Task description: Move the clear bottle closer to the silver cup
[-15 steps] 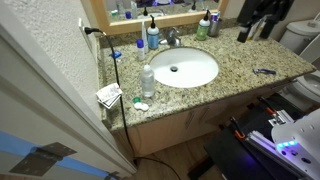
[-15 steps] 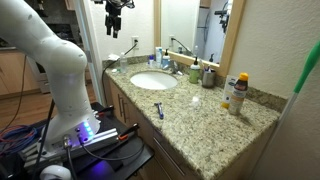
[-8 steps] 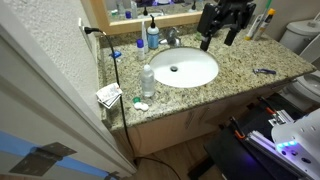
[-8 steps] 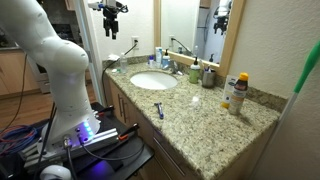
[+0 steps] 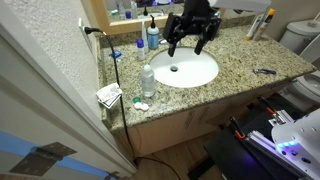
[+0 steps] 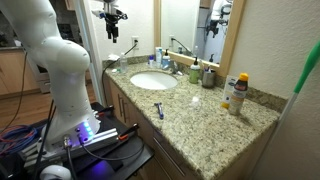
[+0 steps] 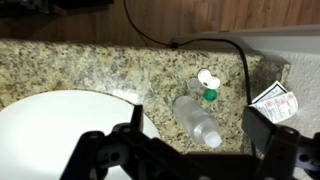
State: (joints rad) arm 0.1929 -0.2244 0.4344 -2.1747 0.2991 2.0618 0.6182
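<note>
Granite bench [image 5: 245, 52], speckled tan, with a white sink [image 5: 186, 68] set in it. Entries run left to right across the exterior view.

Far left, at the bench edge: a paper packet [image 5: 108, 95]. The wrist view shows a white cap [image 7: 207, 78] and a green cap [image 7: 209, 95] near it.

Next: the clear bottle [image 5: 147, 80]. It stands upright on the bench just beside the sink's left rim. Nothing touches it. A blue bottle [image 5: 152, 38] stands behind it, by the mirror.

Centre: the tool [image 5: 188, 42] hangs in the air over the back of the sink. Its jaws are spread wide with nothing between them. In the wrist view both fingers frame the clear bottle from above, well apart from it.

Right: a razor [image 5: 263, 71] lies near the bench front. The silver cup [image 6: 208, 77] shows in an exterior view at the back of the bench, past the tap and beside a green bottle [image 6: 195, 72]. That puts it across the sink from the clear bottle.

Step in hand, as judged: approach, with no grasp yet.

The next move calls for:
- Travel toward the bottle and descend.
- Bring the open jaws around its body below the neck.
- Close gently.
- Lift clear of the rim.
- Carry it across toward the cup.

The bottle looks light, so an off-centre contact would likely tip it.
</note>
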